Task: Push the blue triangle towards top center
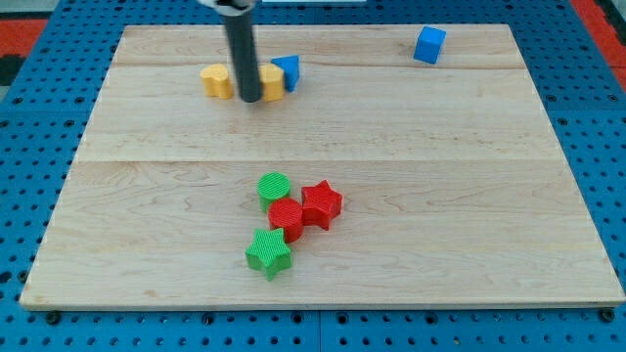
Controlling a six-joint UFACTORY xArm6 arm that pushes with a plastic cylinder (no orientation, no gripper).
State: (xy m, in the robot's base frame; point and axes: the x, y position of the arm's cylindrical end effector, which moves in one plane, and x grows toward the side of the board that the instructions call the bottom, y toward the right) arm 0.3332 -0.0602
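Note:
The blue triangle (288,71) lies near the view's top, left of centre, touching a yellow block (271,81) on its left. My dark rod comes down from the view's top; my tip (250,98) rests on the board just left of that yellow block and about 40 px left of and below the blue triangle. Another yellow block (217,80) lies just left of the rod. The rod hides part of the yellow block between it and the triangle.
A blue cube (428,45) sits at the top right. Below centre is a cluster: green cylinder (275,187), red cylinder, red star (321,203), green star (269,253). The wooden board (489,196) lies on blue pegboard.

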